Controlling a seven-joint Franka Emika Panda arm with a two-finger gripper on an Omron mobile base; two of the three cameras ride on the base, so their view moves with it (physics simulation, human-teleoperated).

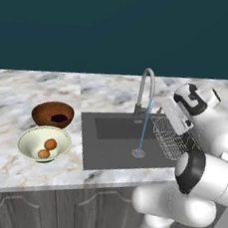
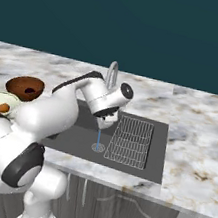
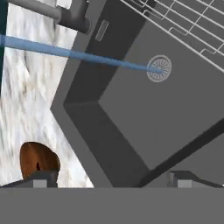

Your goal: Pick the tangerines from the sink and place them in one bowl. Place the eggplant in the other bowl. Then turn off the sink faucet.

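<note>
Two tangerines (image 1: 47, 148) lay in the pale bowl (image 1: 28, 142) and the eggplant (image 1: 59, 118) in the brown bowl (image 1: 42, 112), both beside the sink (image 1: 107, 150). The hand (image 3: 111, 178) hung spread wide and empty above the sink, near the faucet (image 1: 146, 87), whose water ran.

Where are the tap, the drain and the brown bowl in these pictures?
tap (image 1: 146, 84), left base view, on the arched neck.
drain (image 3: 159, 68), hand view, on its round grate.
brown bowl (image 1: 46, 112), left base view, on its inner wall.
</note>
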